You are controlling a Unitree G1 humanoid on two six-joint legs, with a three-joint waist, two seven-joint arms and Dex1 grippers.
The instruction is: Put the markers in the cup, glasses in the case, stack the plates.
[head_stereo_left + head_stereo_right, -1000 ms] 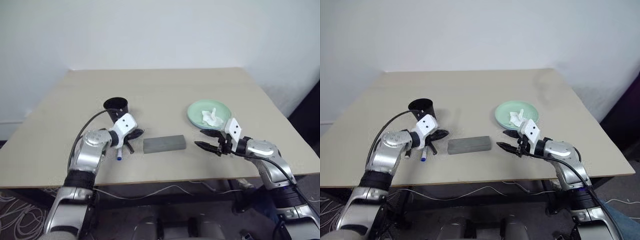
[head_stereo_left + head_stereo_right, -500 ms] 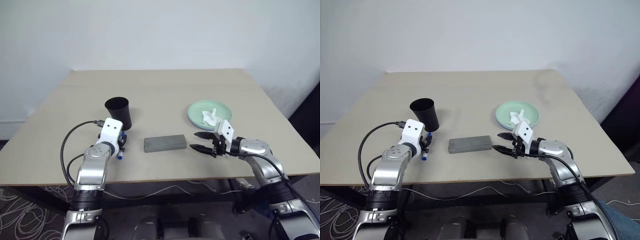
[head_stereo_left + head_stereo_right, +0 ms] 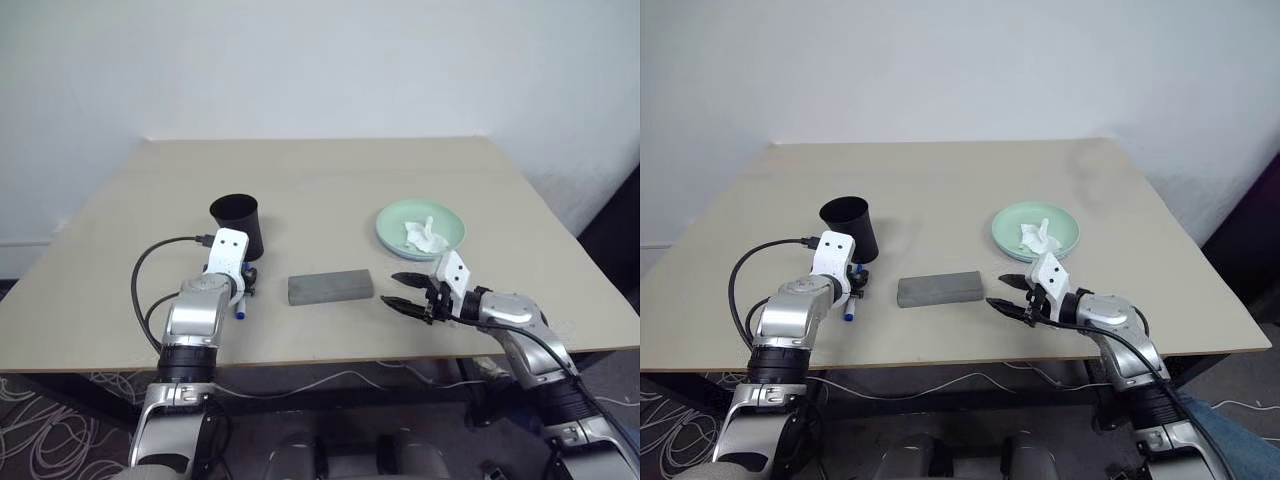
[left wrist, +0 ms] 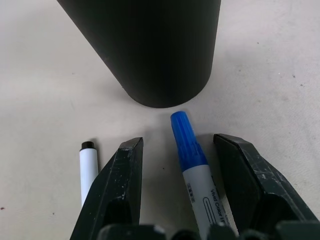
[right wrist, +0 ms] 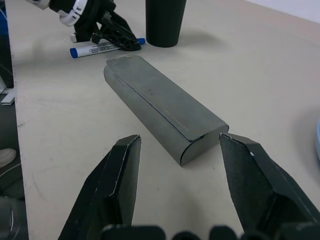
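Between the spread fingers of the open left claw (image 4: pixel 175 200) lies a blue-capped marker (image 4: pixel 192 165), cap toward the cup (image 4: pixel 150 45), lengthwise along the claw.

The matte black tapered cup (image 4: pixel 150 50) stands just ahead of the open left gripper (image 4: pixel 177 165), blocking that way; a blue-capped white marker (image 4: pixel 192 165) lies between its fingers, another, black-ended, just beside. Right of the cup, bare tan table (image 3: pixel 330 190) separates it from the closed grey rectangular case (image 5: pixel 162 107), which fronts the open right gripper (image 5: pixel 180 160).
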